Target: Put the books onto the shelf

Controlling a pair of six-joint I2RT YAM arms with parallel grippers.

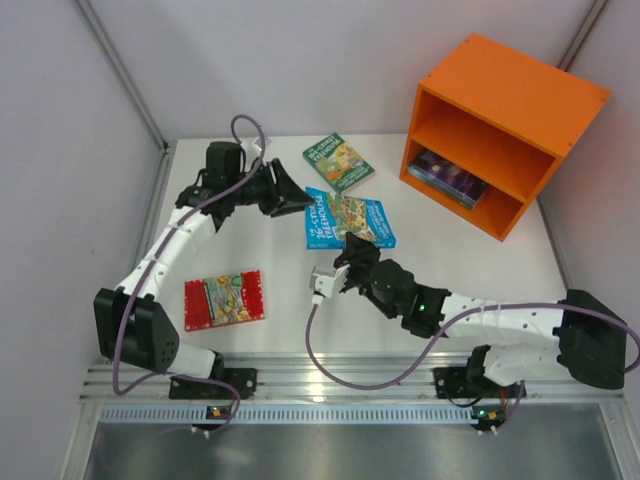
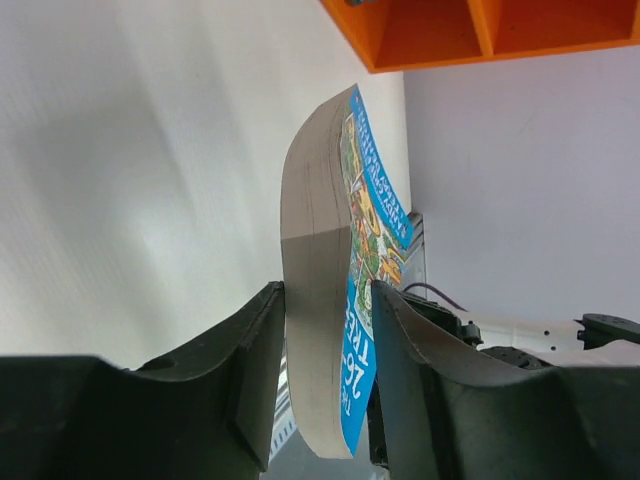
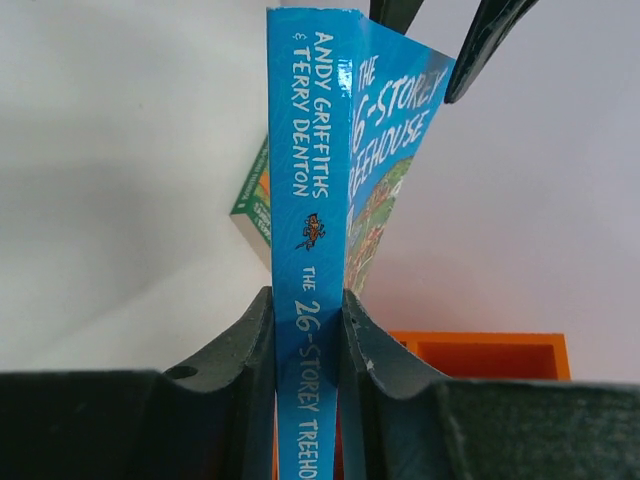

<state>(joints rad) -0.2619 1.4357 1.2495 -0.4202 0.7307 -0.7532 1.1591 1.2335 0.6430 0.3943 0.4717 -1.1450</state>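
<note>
The bright blue book [image 1: 352, 218] is hanging in the air above the middle of the table [image 1: 400, 300], caught between both grippers with its cover facing up. The right gripper [image 1: 350, 248] is clenching it at the near long edge. In the right wrist view its fingers [image 3: 250, 330] are pressing both sides of the spine. The left gripper [image 1: 300, 197] is meeting the book's left end. In the left wrist view its fingers [image 2: 265, 320] are lying close against both faces of the bowed book, but I cannot tell whether they are squeezing or letting go.

The left arm [image 1: 170, 245] is reaching up the left side and bending inward at the wrist. The right arm [image 1: 480, 315] is stretching low across the front, from the right corner toward the centre.

The green book [image 1: 338, 162] is lying flat just beyond the blue one. The red book [image 1: 225, 298] is lying flat near the left arm's base, well apart. The orange shelf [image 1: 520, 85] is standing in the far right corner, its openings facing the table's middle, with a dark purple book [image 1: 448, 175] lying in the lower compartment.

The blue book's long axis is running left to right across the table, with the title end at the left.
</note>
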